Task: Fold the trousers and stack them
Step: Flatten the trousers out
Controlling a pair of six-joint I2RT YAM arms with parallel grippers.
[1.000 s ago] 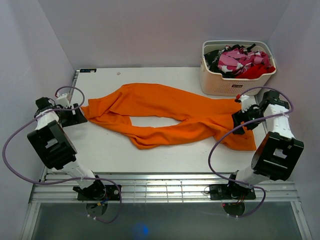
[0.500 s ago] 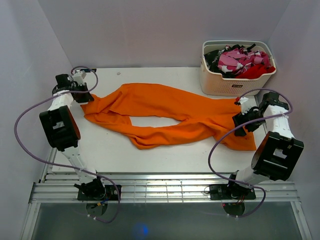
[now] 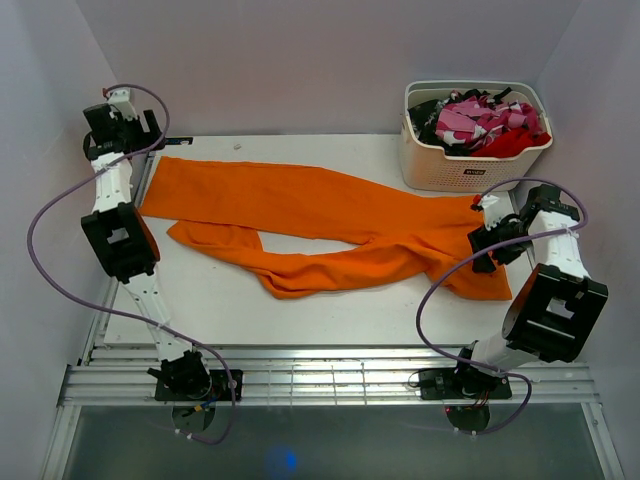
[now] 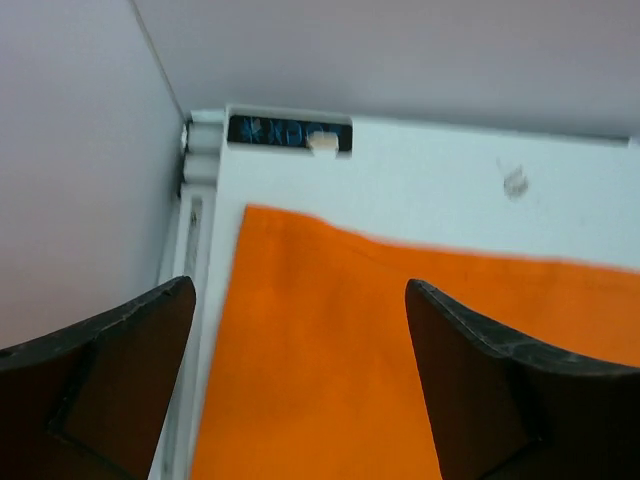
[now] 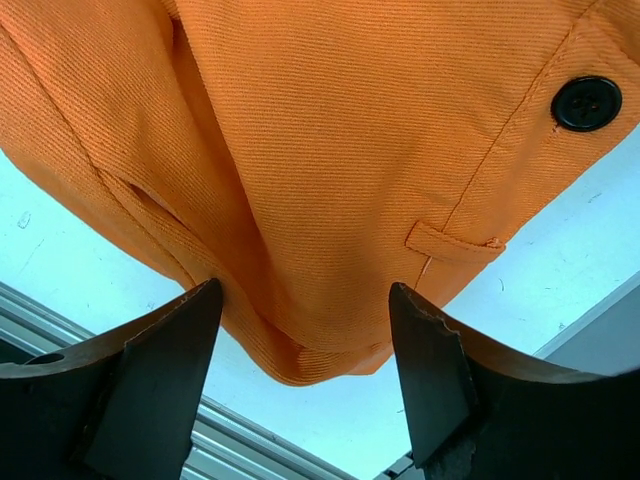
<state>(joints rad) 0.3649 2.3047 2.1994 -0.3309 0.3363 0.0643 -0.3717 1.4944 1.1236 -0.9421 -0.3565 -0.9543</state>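
The orange trousers (image 3: 330,215) lie spread across the white table, waist at the right, two legs running left. The far leg lies flat, with its hem near the back left corner. The near leg is bunched at the middle. My left gripper (image 3: 130,135) is open and raised over that hem; in the left wrist view (image 4: 300,340) the flat cloth (image 4: 400,350) lies below its jaws. My right gripper (image 3: 483,240) is open at the waist; in the right wrist view (image 5: 305,340) its fingers straddle the waistband edge (image 5: 350,150) near a black button (image 5: 585,102).
A white basket (image 3: 440,165) with red, pink-patterned and black clothes (image 3: 480,120) stands at the back right, close behind the right gripper. Walls close the table on the left, back and right. Metal rails (image 3: 330,375) run along the near edge.
My left gripper moved from the near-left side to the back left corner and rose, drawing the far leg out flat to the left. The right gripper has stayed at the waist.
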